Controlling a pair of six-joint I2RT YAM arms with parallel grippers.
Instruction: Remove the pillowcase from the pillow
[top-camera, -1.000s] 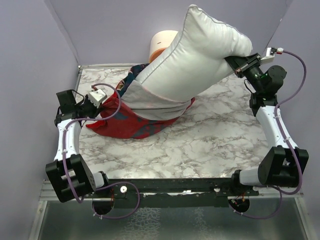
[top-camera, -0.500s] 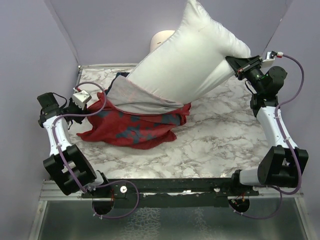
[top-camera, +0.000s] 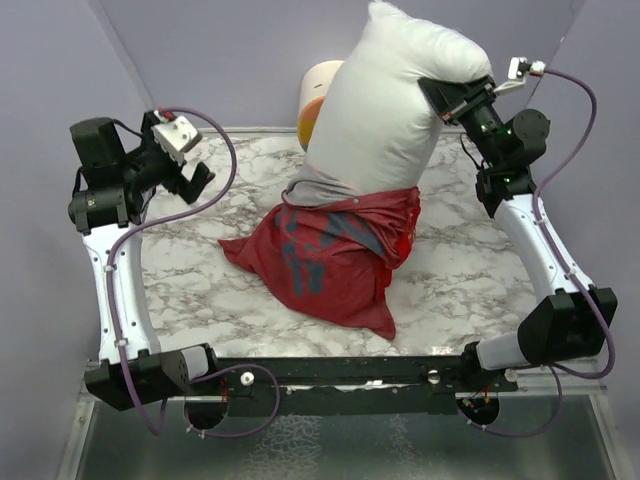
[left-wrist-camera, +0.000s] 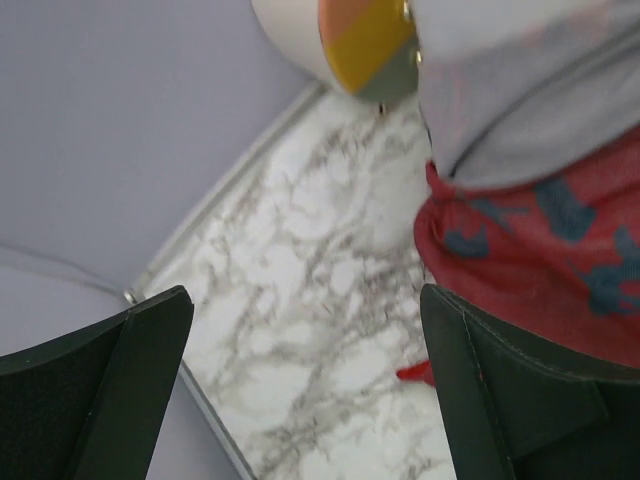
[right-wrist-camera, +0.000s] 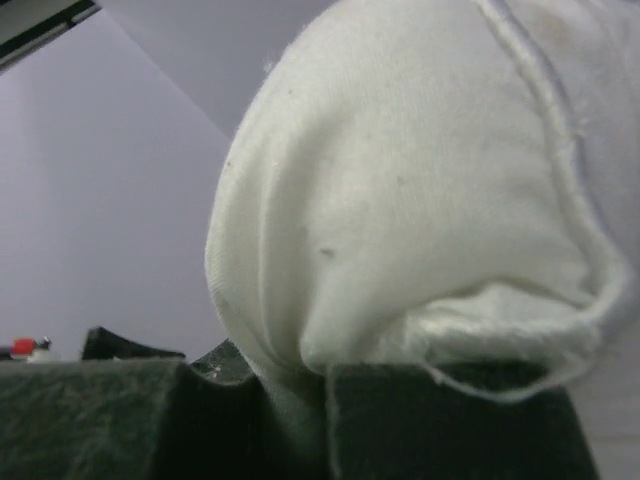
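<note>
The white pillow (top-camera: 385, 110) stands nearly upright above the table's back middle, its top corner pinched in my shut right gripper (top-camera: 447, 97). In the right wrist view the pillow (right-wrist-camera: 400, 200) bulges over the right gripper (right-wrist-camera: 325, 400). The red pillowcase (top-camera: 335, 255) is bunched round the pillow's lower end, a grey inner band showing at its mouth, and trails toward the front. My left gripper (top-camera: 198, 182) hangs open above the table's back left, apart from the cloth. From its wrist, the left gripper (left-wrist-camera: 305, 390) holds nothing and the pillowcase (left-wrist-camera: 540, 260) lies to its right.
A cream-and-orange cylinder (top-camera: 318, 92) stands behind the pillow at the back wall, also seen as the cylinder (left-wrist-camera: 350, 40) in the left wrist view. The marble table (top-camera: 200, 290) is bounded by lilac walls, with a metal rim (left-wrist-camera: 200, 400) along its left edge.
The left gripper let go of the pillowcase, opened and rose to the back left. The right gripper swung the pillow more upright. The pillowcase slumped toward the table's middle.
</note>
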